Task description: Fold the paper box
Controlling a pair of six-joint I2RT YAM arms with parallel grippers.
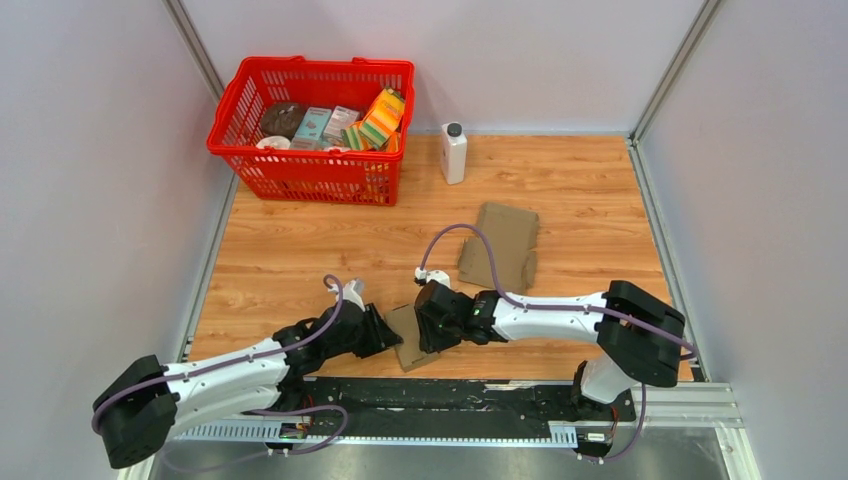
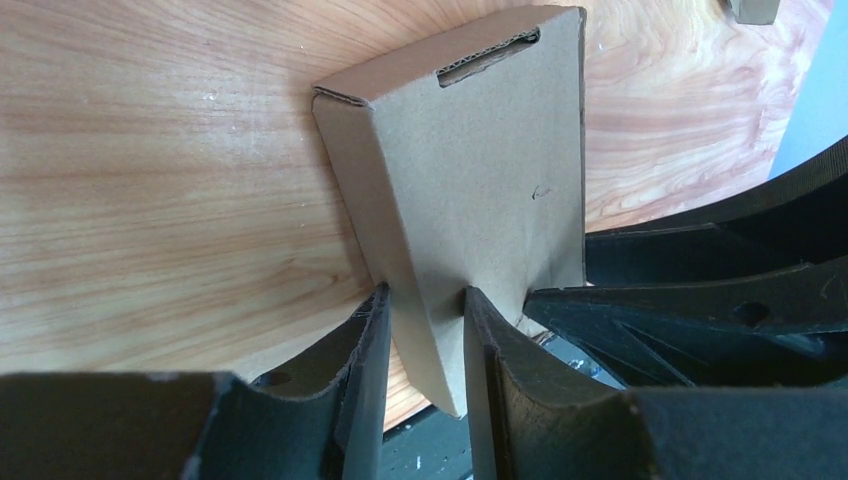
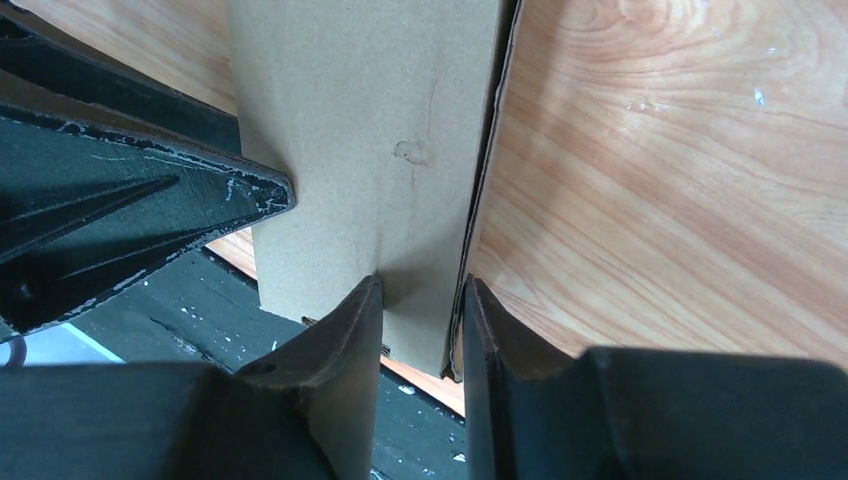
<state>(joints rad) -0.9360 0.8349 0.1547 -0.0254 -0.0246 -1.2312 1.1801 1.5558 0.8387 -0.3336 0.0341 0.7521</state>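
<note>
- Top view: the paper box (image 1: 408,338), a small, still mostly flat piece of brown cardboard, lies at the near edge of the counter (image 1: 300,250), about midway along that edge and between the two arms.
- The left fingers (image 1: 386,333) reach it from the left and the right fingers (image 1: 428,326) from the right, so the two meet over it, just beside each other.
- From this height I cannot tell how wide either pair stands.
- A larger flat cardboard piece (image 1: 500,245) lies further back, right of centre and well apart from the box.
- A red basket (image 1: 300,175) full of packets sits at the far left corner.
- A white bottle (image 1: 453,152) stands upright near the far edge, just right of the basket.

- Left wrist view: the left fingers (image 2: 370,350) are part open at the side wall along one long side of the paper box (image 2: 480,170); the cardboard fills the gap between them.
- The box stretches away from the camera over the wood, and a slot is cut near its far end.
- The side wall runs down from the left side of the panel, tilted rather than square.
- The right fingers (image 2: 700,300) come in as a dark wedge from the right, with their tip at the box's near right corner.

- Right wrist view: the right fingers (image 3: 350,345) are opening at the near edge of the paper box (image 3: 370,120), letting go of a narrow strip of cardboard between them.
- The box's near end sits at the counter's near edge, with a dark rail below it.
- The left fingers (image 3: 130,215) point in from the left, with their tip touching the box's left side.
</note>
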